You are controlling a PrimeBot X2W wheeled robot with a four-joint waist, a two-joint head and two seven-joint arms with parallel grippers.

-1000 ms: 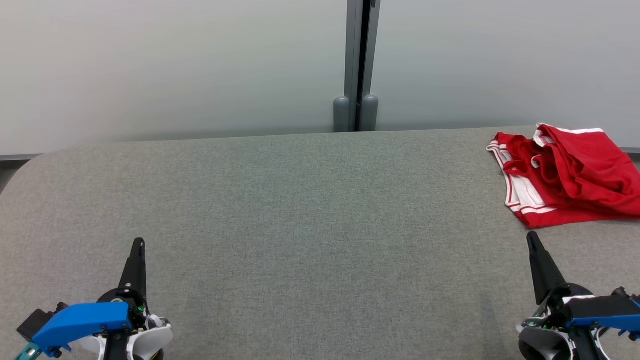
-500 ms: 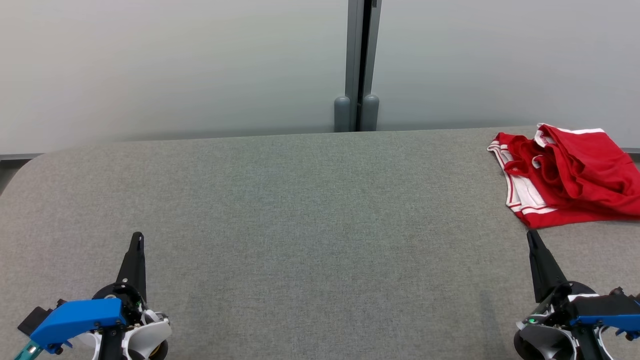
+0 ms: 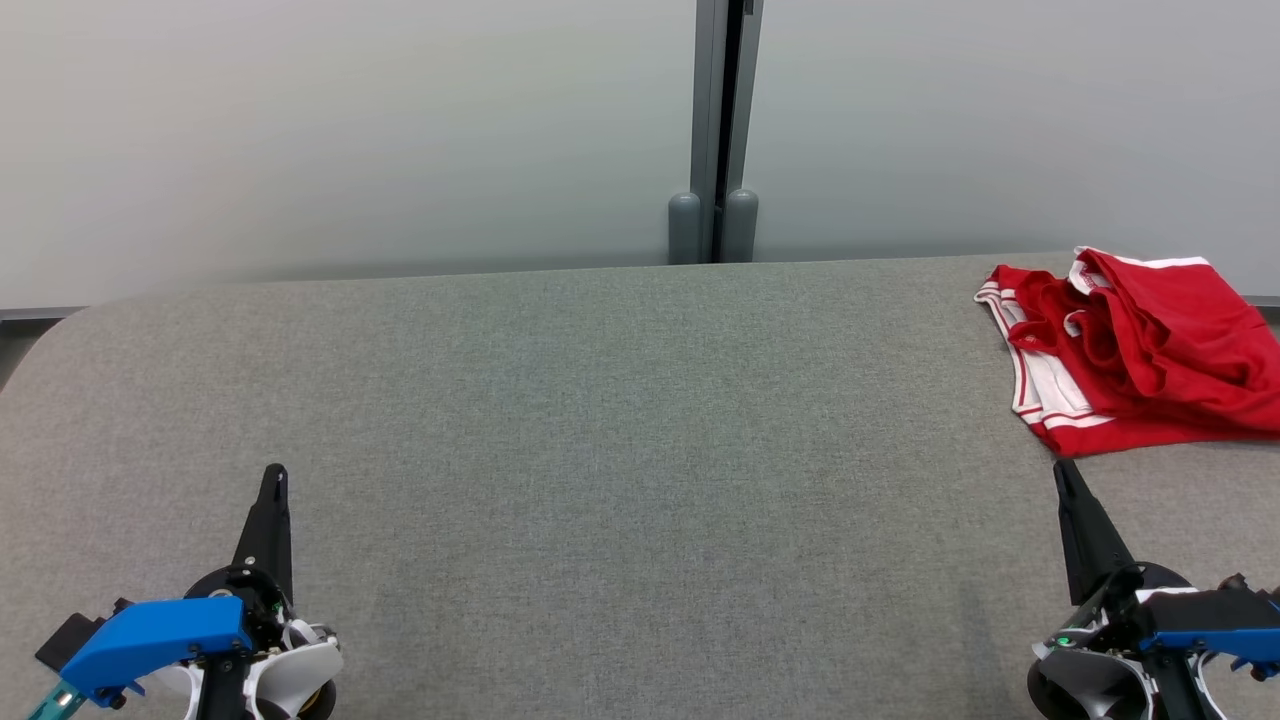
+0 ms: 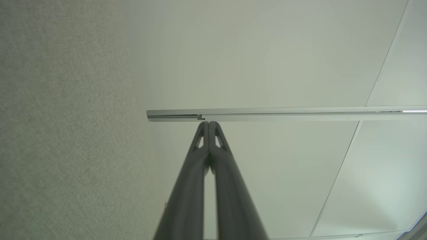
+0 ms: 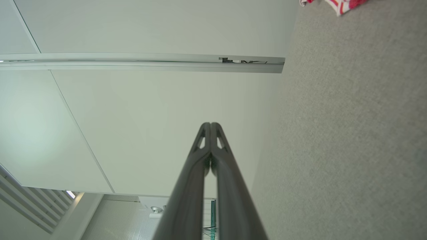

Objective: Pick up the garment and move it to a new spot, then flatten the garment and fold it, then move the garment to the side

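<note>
The garment [image 3: 1140, 350] is a red piece with white trim, lying crumpled at the far right of the grey table [image 3: 620, 420]; its right part runs off the head view's edge. A corner of the garment [image 5: 337, 5] peeks in at the top of the right wrist view. My right gripper [image 3: 1062, 472] is shut and empty at the lower right, its tip just short of the garment's near hem. My left gripper [image 3: 274, 474] is shut and empty at the lower left, far from the cloth. Both wrist views show the left gripper [image 4: 209, 124] and right gripper [image 5: 210, 125] with fingers pressed together.
A pale wall with a vertical grey post [image 3: 722, 130] rises behind the table's far edge. The table's left corner [image 3: 50, 335] is rounded. Broad bare felt lies between the two grippers.
The left gripper has crept a little forward, up the head view, over the first half second. The right gripper and the garment have stayed put.
</note>
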